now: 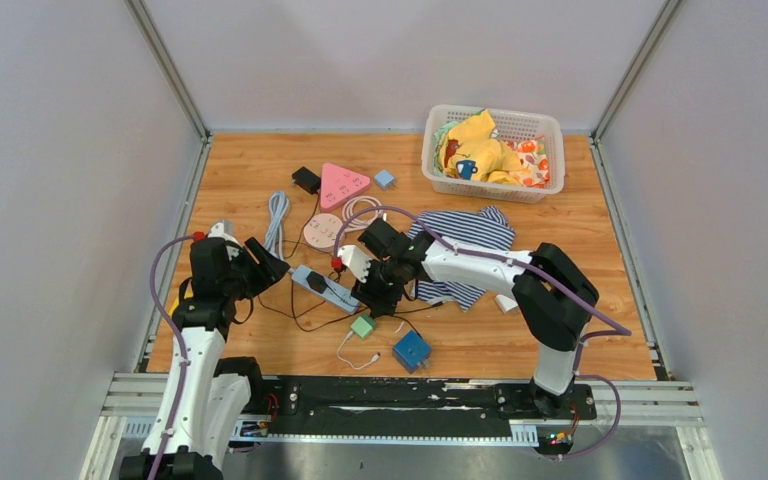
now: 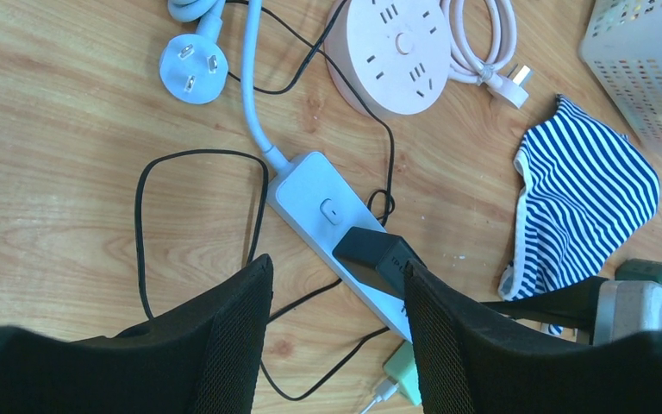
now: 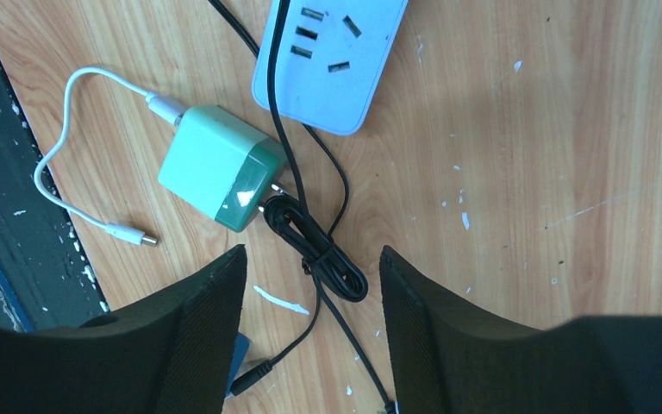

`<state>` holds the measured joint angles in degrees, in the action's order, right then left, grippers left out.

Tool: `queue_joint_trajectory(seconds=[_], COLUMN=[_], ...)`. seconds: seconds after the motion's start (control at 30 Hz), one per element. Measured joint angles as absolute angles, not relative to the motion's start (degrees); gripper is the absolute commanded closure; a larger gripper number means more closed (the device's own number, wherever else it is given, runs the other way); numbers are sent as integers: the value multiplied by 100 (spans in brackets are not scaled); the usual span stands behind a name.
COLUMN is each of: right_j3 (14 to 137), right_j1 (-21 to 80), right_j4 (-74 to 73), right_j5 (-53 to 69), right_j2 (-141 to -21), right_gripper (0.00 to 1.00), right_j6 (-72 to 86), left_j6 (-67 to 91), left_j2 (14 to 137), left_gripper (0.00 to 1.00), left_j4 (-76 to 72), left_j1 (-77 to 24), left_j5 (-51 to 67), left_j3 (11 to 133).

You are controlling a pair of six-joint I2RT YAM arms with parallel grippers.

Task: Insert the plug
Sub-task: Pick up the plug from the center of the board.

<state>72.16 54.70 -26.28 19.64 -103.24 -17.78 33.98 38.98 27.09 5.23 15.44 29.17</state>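
Note:
A black plug stands seated on the light blue power strip, just past its button. My left gripper hovers open above the strip, and its right finger's tip overlaps the plug's side; nothing sits between the fingers. From the top view the plug lies between both grippers. My right gripper is open over the plug's bundled black cable, near the strip's free end, gripping nothing.
A green charger with a white cable lies by the strip's end. A round pink socket, a striped cloth and the strip's own plug lie around. A blue cube and a basket sit farther off.

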Motion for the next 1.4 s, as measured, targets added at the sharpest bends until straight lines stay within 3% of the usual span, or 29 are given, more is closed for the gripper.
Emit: queue_joint_trajectory(seconds=[0.2,0.37,0.47,0.6,0.63,1.1,1.27,1.4], right_j3=[7188,7070,7008,6947,6945,7382,7435,7437], right_j1=[5472,5478,5507,5564,5586,6440,6628,6639], right_j4=[-2536,-2475,-2432,-2392,-2386,-2617,-2344,-2108], right_j5=[1966,1925,1826,1675,1623,1494,1649,1839], right_j2=[-10464,-10464,-10466,-10464,-10453,-10007,-10095,-10269], right_gripper=[46,55,69,98,99,100,93,75], right_j6=[-1785,-1782,-1774,-1730,-1702,-252,768,1422], left_j6=[3404,3428,3450,3492,3500,3612,3706,3774], left_j2=[3922,3927,3927,3927,3927,3927,3940,4003], left_gripper=[41,41,41,42,42,43,43,44], left_j4=[2709,2709,2709,2711,2714,2720,2707,2711], left_j1=[523,523,523,523,523,523,523,523], left_j5=[1514,1466,1433,1361,1339,1098,1087,1090], left_j3=[2917,2915,2912,2912,2912,2912,2851,2773])
